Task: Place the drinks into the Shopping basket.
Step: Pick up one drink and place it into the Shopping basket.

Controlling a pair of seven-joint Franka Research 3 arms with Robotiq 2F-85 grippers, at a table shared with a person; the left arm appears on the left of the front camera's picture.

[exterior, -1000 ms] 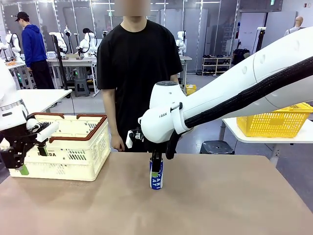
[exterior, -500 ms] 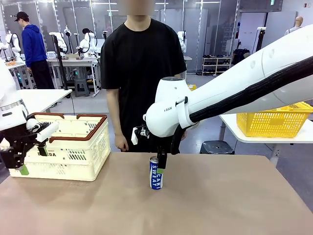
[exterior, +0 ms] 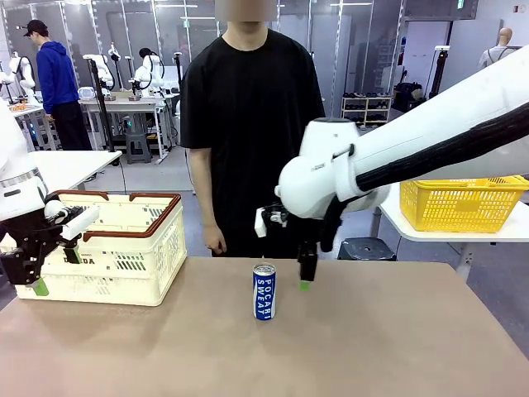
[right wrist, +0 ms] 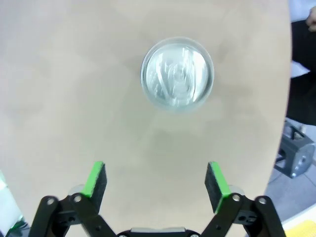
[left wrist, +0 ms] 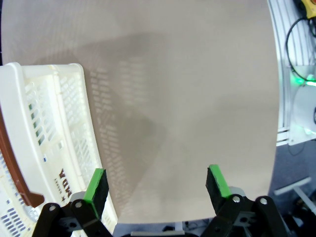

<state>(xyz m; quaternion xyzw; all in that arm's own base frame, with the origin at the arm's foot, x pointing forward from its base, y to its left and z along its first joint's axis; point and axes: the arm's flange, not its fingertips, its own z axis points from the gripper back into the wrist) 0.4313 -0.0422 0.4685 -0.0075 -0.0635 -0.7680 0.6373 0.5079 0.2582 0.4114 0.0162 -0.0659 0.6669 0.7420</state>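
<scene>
Front view: The blue POCARI SWEAT can [exterior: 264,291] stands upright on the table [exterior: 372,339], well apart from the cream-white DAMDA shopping basket [exterior: 116,248] at the table's left end. The right gripper [exterior: 306,277] hangs just beside the can, on its right, fingers pointing down and holding nothing. The left gripper [exterior: 33,277] sits raised beside the near side of the basket. A person [exterior: 248,124] stands at the far edge, one hand [exterior: 216,241] hanging near the table.

Left wrist view: The left gripper [left wrist: 155,185] has its fingers spread wide over bare table, with the basket wall [left wrist: 54,128] touching or just beside one green pad. Risk — any sideways travel could catch the slotted wall and drag the basket.

Right wrist view: The right gripper [right wrist: 156,181] is spread wide and empty; the can top [right wrist: 177,79] lies ahead of the fingers, not between them. Risks — a descent from this offset would bring the fingers down on bare table beside the slim can; an off-centre closure could push it over or let the smooth metal slip during the carry to the basket.
</scene>
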